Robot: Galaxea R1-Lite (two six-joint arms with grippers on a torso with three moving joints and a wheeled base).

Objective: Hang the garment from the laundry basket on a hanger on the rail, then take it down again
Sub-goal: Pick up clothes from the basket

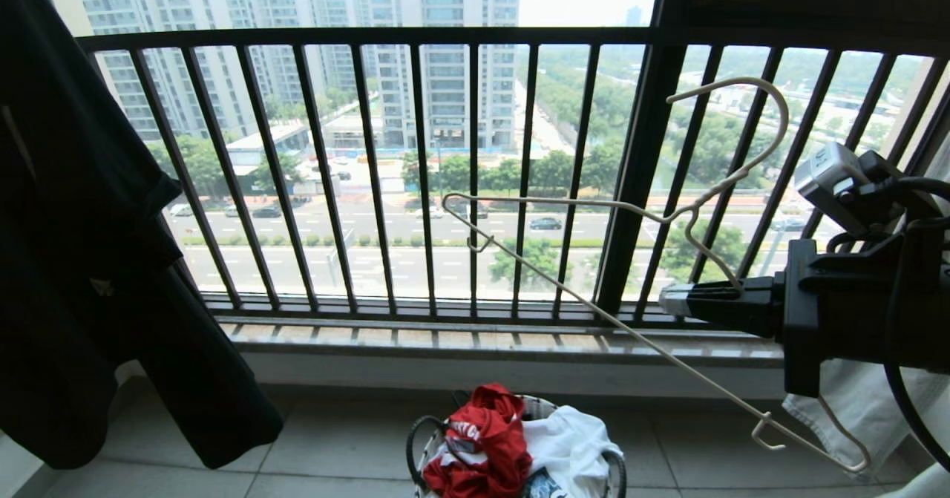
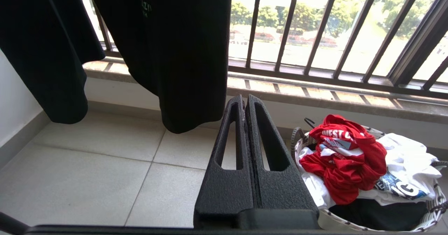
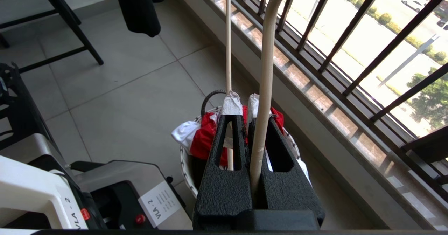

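The right arm is seen reaching in from the right edge of the head view, held roughly level, with the right gripper (image 1: 679,299) pointing toward the middle of the frame in front of the black window railing (image 1: 475,38). Its fingers are closed almost fully together, and the cream-white hanger (image 1: 594,306) is clamped between them on one sloping shoulder wire. The hanger is held tilted: its long hook is raised toward the upper right of the frame, one end is seen at centre, and the other is dropped to the lower right.

The left gripper (image 2: 245,103) is shown only in the left wrist view, at lower centre, with its two fingers pressed together and nothing held between them.

A black T-shirt (image 1: 89,246) is seen hanging down the left side of the head view. At bottom centre, on the tiled floor (image 1: 334,438), the laundry basket (image 1: 415,438) is placed. The red garment (image 1: 486,438) lies crumpled on top of it, left of a white garment (image 1: 571,438) in the same basket. The basket lies just beyond the left gripper in the wrist view, untouched by it.
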